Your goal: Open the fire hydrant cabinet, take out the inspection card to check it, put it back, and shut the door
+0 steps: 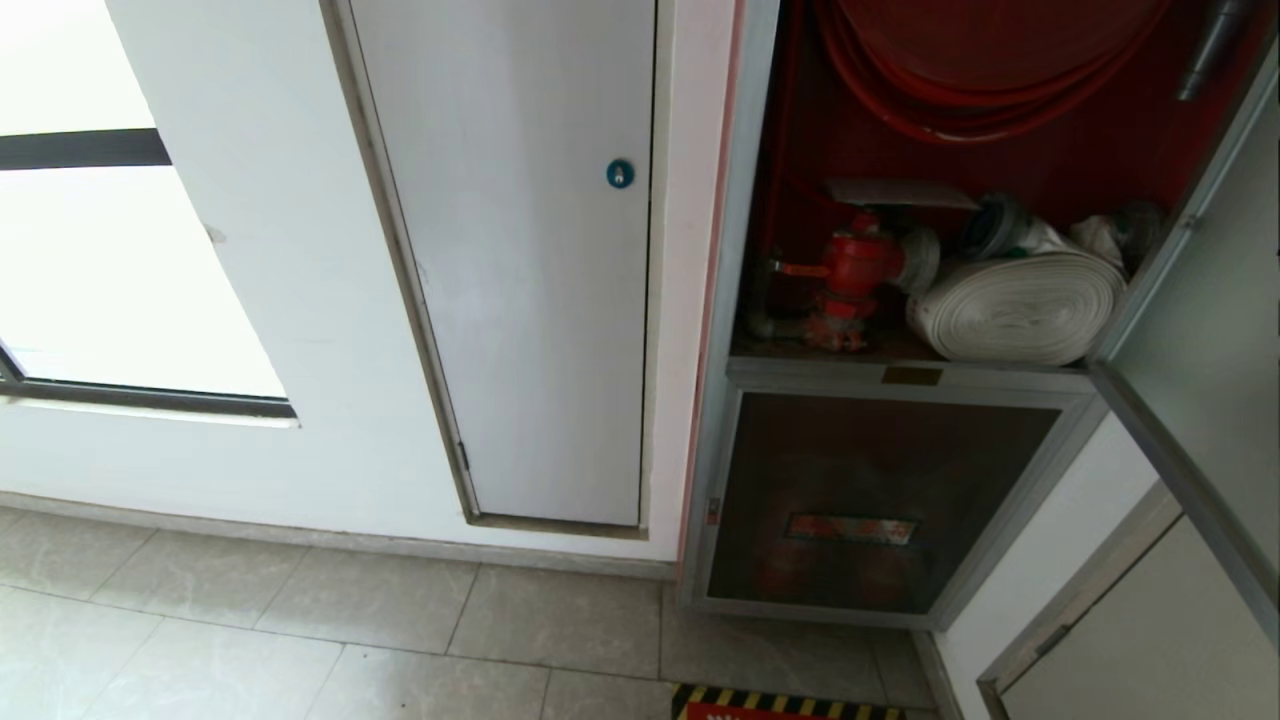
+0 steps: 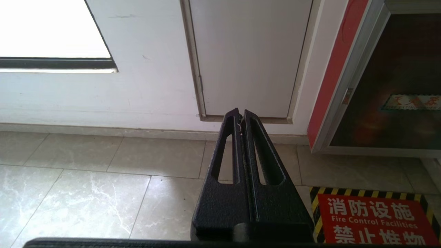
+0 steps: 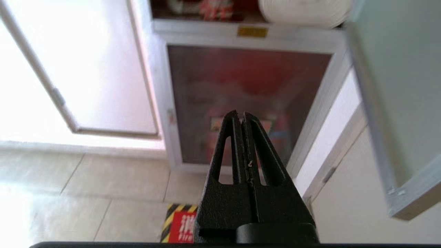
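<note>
So the tall silver metal-framed fire hydrant cabinet point(image 1: 730, 300) with the red inside is standing open right now, up in the right half of my head view. Inside I can see the red hose reel point(image 1: 960, 70) at the top, the red hydrant valve point(image 1: 850, 275) lower left, and the white rolled hose point(image 1: 1020, 305) lying just beside the valve on the cabinet's floor. There's a flat pale thing sitting just above the valve, but I honestly can't tell if that's the inspection card.

The big silver-framed door point(image 1: 1200, 330) is swung out to the right, edge toward me, so I only see its pale inner face. Under the open compartment is a smaller dark glass panel with a reddish label point(image 1: 850, 500), shut.

Left of the cabinet is a plain white panel door with a round blue lock point(image 1: 620, 173), and further left a bright window point(image 1: 100, 250). Pale floor tiles point(image 1: 300, 630) run below, with a red floor sign edged in yellow-black stripes point(image 2: 372, 217) in front of the cabinet.

My arms aren't in the head view at all. My left gripper point(image 2: 240, 115) has its jaws pressed together, holding nothing, pointed at the foot of the white panel door. My right gripper point(image 3: 240, 117) is the same, jaws closed and empty, aimed at the lower dark glass panel.
</note>
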